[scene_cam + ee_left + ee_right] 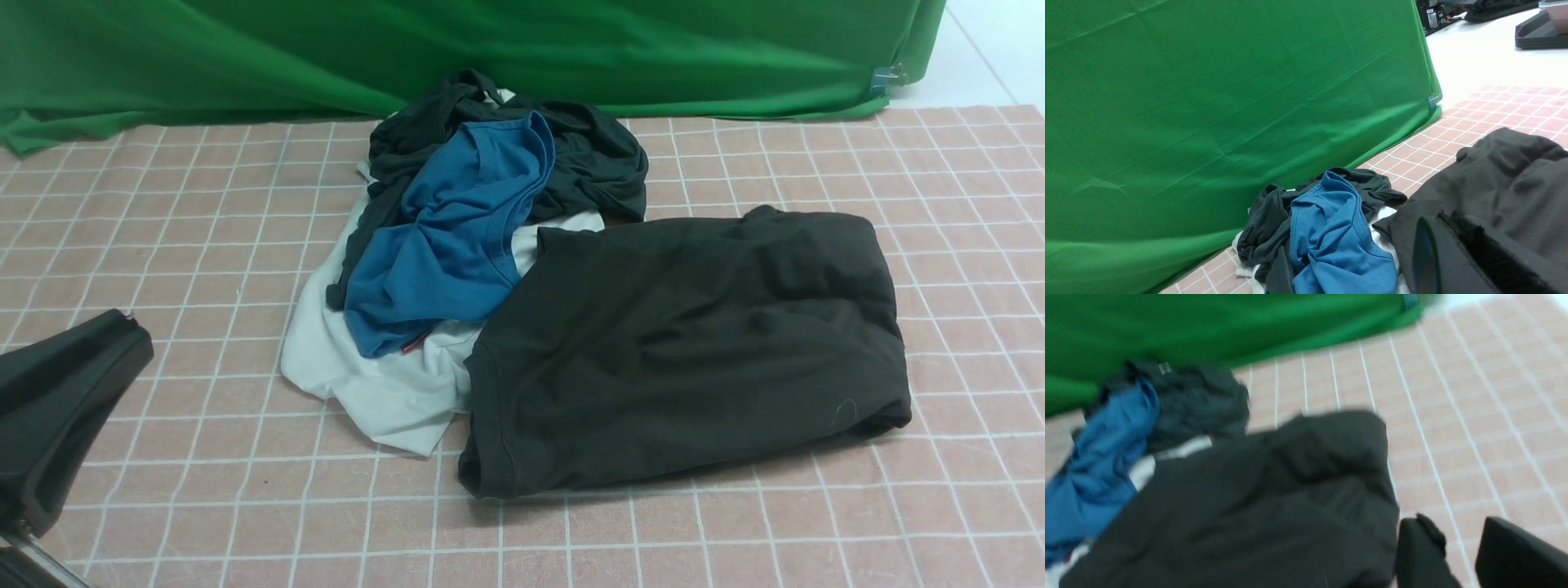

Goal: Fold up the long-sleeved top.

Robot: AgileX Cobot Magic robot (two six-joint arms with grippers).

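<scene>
The long-sleeved top (694, 343) lies as a bunched black rectangle on the checked cloth, right of centre, and no logo shows. It also appears in the left wrist view (1502, 179) and, blurred, in the right wrist view (1257, 506). My left gripper (122, 322) hangs high at the near left, well away from the top, with its jaws shut on nothing (1441, 218). My right gripper (1453, 524) is out of the front view. In its own view it stands open just off the top's edge, with only bare cloth showing between its fingers.
A pile at the back centre holds a blue T-shirt (457, 237), a smaller dark garment (588, 155) and a white garment (384, 384), touching the top's left side. A green backdrop (490, 49) closes the far edge. Pink checked tablecloth (204, 204) covers the table.
</scene>
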